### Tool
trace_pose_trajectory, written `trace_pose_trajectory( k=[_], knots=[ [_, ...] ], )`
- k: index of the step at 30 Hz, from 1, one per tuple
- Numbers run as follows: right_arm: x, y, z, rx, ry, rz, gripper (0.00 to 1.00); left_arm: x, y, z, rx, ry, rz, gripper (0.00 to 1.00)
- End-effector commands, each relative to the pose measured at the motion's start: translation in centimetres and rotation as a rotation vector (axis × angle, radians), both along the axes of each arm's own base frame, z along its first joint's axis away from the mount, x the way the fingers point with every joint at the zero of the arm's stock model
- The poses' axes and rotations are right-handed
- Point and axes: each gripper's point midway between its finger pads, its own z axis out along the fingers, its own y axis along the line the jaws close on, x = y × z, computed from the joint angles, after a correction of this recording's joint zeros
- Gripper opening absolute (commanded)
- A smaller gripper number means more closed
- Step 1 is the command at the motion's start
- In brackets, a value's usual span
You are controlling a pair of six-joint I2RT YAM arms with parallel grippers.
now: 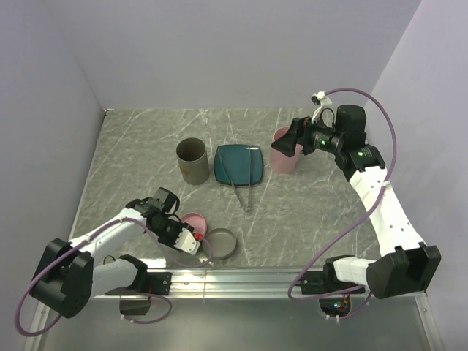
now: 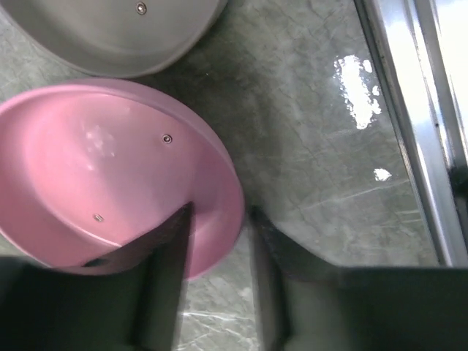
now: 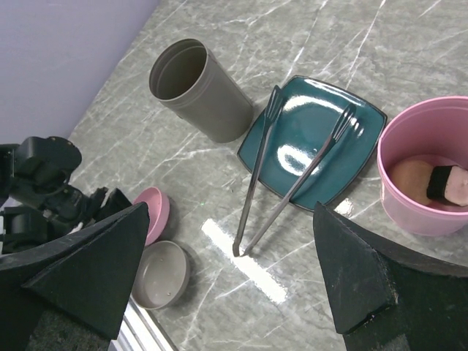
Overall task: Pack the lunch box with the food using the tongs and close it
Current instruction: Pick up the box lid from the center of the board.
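No readable text, label, brand, number or sign on any item, any view.

Grey cup (image 1: 193, 161) and pink cup (image 1: 284, 152) flank plate (image 1: 240, 164); tongs (image 1: 245, 189) approachable from near side.

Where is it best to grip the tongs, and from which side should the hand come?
Probably the stretch of the tongs between the teal plate and the joined end, coming straight down from above. They lie flat in a narrow V, tips on the plate, joined end on the table; there the two metal arms run close enough to be pinched together.
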Motion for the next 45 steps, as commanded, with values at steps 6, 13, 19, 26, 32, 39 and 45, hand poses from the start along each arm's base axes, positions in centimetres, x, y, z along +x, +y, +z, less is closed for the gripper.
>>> trace_pose_trajectory(
  k=[6,13,19,26,32,39,45],
  knots=[
    [0.2,0.0,2.7,0.028,-0.079,0.002,1.00,0.5,-1.9,2.5,-0.060,0.006,0.081,0.17],
    [0.8,0.1,4.3,0.038,-0.111,-0.001,1.00,0.4,-3.9,8.7,-0.226,0.000,0.188,0.00],
    [0.5,0.4,6.4,0.022,-0.178,0.057,1.00,0.5,-9.0,21.0,-0.560,0.166,0.301,0.00],
    [-1.7,1.2,7.1,-0.010,-0.236,0.193,1.00,0.1,-12.8,32.8,-0.943,0.404,0.303,0.00],
    [-3.4,1.6,5.9,-0.011,-0.250,0.264,1.00,-1.0,-11.7,40.1,-1.164,0.681,0.344,0.00],
    [-7.2,4.8,8.3,0.198,-0.198,0.475,0.98,1.1,-10.9,43.7,-1.284,0.785,0.450,0.00],
    [-9.5,9.1,12.1,0.355,-0.168,0.638,0.89,2.8,-10.1,45.4,-1.380,0.805,0.473,0.00]
  ],
)
